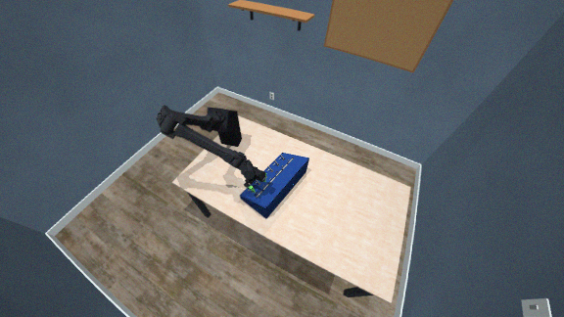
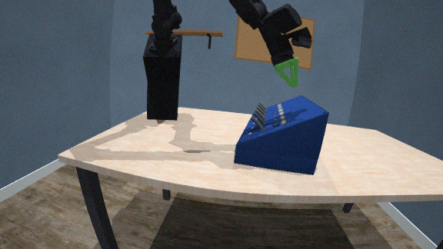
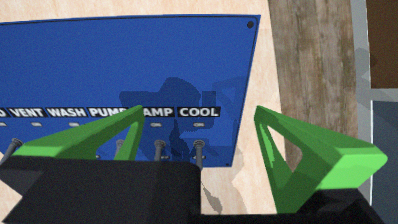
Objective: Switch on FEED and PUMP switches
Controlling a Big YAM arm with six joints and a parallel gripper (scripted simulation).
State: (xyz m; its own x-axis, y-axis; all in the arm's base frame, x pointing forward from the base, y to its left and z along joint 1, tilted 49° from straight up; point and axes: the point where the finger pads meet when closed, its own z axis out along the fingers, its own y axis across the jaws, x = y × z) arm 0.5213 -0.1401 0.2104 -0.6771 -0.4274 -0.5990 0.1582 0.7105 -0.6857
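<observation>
A blue wedge-shaped console [image 1: 284, 182] [image 2: 284, 142] [image 3: 125, 60] stands on the light wooden table [image 1: 343, 235] [image 2: 154, 161]. A row of small grey toggle levers [image 2: 259, 115] [image 3: 159, 148] runs along its sloped face. In the wrist view I read the labels VENT [image 3: 27, 112], WASH [image 3: 66, 112], PUMP [image 3: 105, 111], LAMP [image 3: 161, 111] and COOL [image 3: 199, 111]; FEED is cut off at the left edge. My gripper [image 1: 251, 187] [image 2: 292, 78] [image 3: 199, 111] with green fingers is open and empty. It hangs above the console's COOL end, clear of the levers. I cannot tell which way each lever is set.
The arm's black base pedestal [image 1: 229, 127] [image 2: 161, 81] stands on the table behind the console. The table edge and wooden floor [image 3: 310, 75] lie just past the console's COOL end. A shelf [image 1: 271, 10] and a cork board [image 1: 387, 29] hang on the wall.
</observation>
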